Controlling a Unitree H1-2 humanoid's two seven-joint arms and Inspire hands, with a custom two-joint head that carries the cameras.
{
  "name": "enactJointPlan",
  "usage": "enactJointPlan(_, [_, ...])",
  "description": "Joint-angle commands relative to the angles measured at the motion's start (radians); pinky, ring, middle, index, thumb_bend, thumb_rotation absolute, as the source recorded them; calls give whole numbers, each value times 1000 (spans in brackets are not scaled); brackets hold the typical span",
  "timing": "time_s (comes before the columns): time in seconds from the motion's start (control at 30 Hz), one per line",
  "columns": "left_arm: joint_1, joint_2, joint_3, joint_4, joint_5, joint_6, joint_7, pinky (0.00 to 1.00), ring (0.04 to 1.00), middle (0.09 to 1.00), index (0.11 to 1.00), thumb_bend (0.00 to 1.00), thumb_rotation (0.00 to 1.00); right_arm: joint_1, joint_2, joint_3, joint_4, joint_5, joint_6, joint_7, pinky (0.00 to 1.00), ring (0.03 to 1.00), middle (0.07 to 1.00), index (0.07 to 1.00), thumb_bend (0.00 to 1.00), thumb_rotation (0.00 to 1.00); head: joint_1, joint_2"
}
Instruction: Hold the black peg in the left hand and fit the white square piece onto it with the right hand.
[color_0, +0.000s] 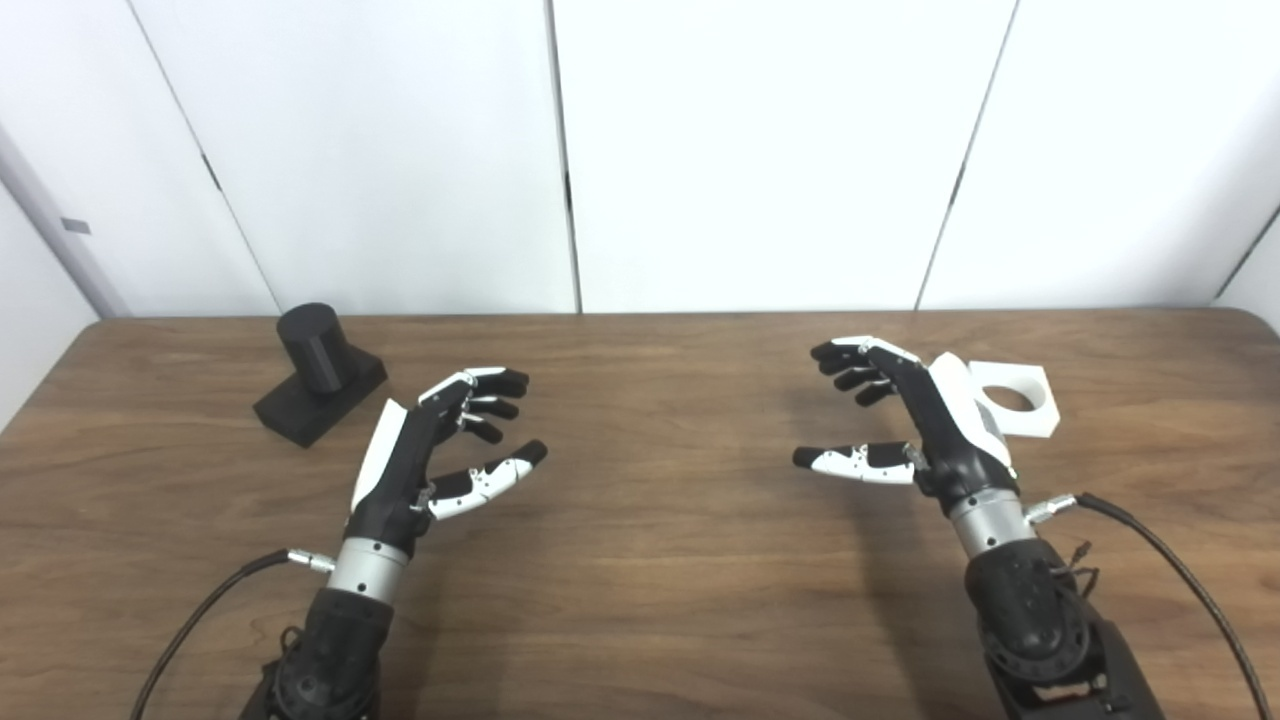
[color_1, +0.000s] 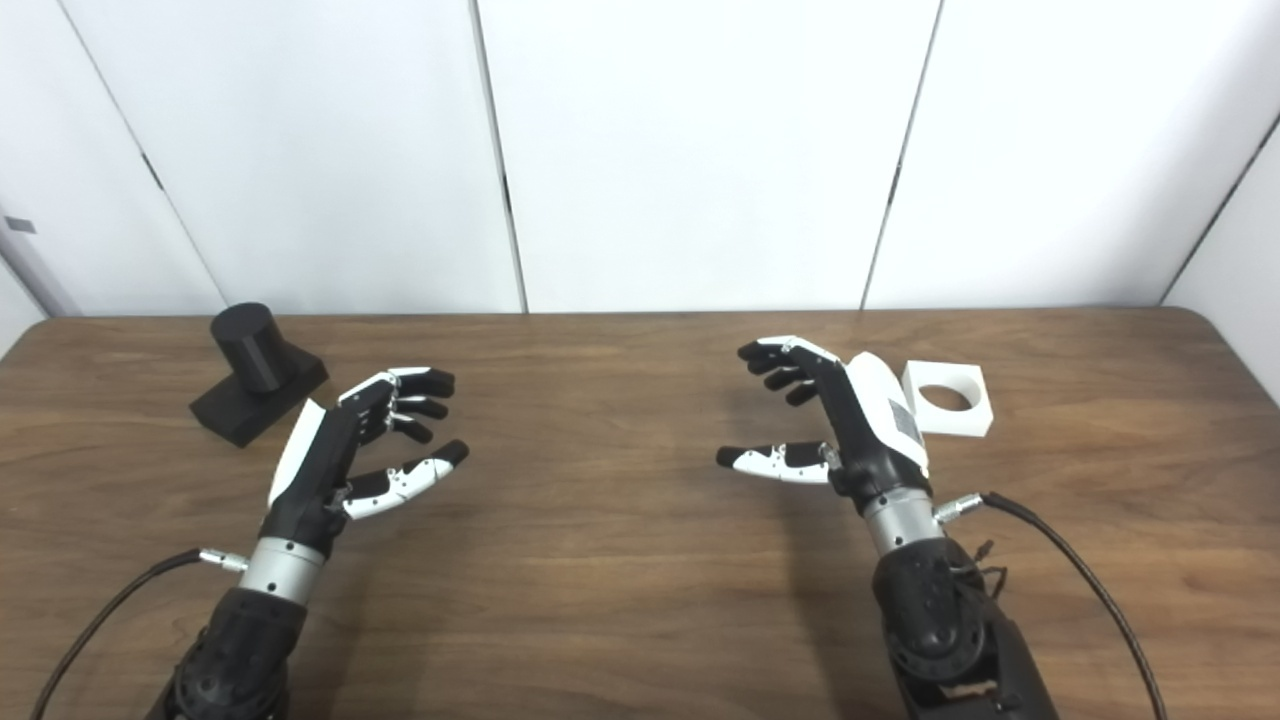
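Note:
The black peg (color_0: 318, 372), a round post on an oblong base, stands on the table at the far left. My left hand (color_0: 432, 441) hovers to its right, a little nearer to me, open and holding nothing. The white square piece (color_0: 1018, 399) with a round hole lies flat at the right. My right hand (color_0: 915, 415) hangs just left of it, open, its back partly covering the piece's left edge in the left eye view. In the right eye view the piece (color_1: 948, 399) shows whole beside the right hand (color_1: 838, 418).
The brown wooden table (color_0: 660, 560) spans the view, its far edge against white wall panels (color_0: 740, 150). Black cables (color_0: 1170, 570) trail from both wrists toward the near edge.

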Motion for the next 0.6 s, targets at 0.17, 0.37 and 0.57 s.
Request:
enactJointPlan(0.17, [-25, 12, 6, -19, -15, -36, 8, 562, 680, 729, 706, 606, 142, -24, -7, -4, -32, -15, -19, -15, 593, 668, 698, 704, 614, 152, -2, 1])
enactJointPlan(0.37, [-26, 14, 4, -17, -1, -43, 13, 541, 669, 727, 706, 604, 160, -24, -4, -6, -37, -15, -5, -10, 599, 670, 700, 707, 614, 154, -2, 1])
enactJointPlan(0.57, [-27, 13, 5, -15, -12, -45, 7, 549, 674, 730, 706, 601, 145, -25, -5, -5, -36, -15, -8, -10, 596, 672, 701, 706, 613, 156, 0, 2])
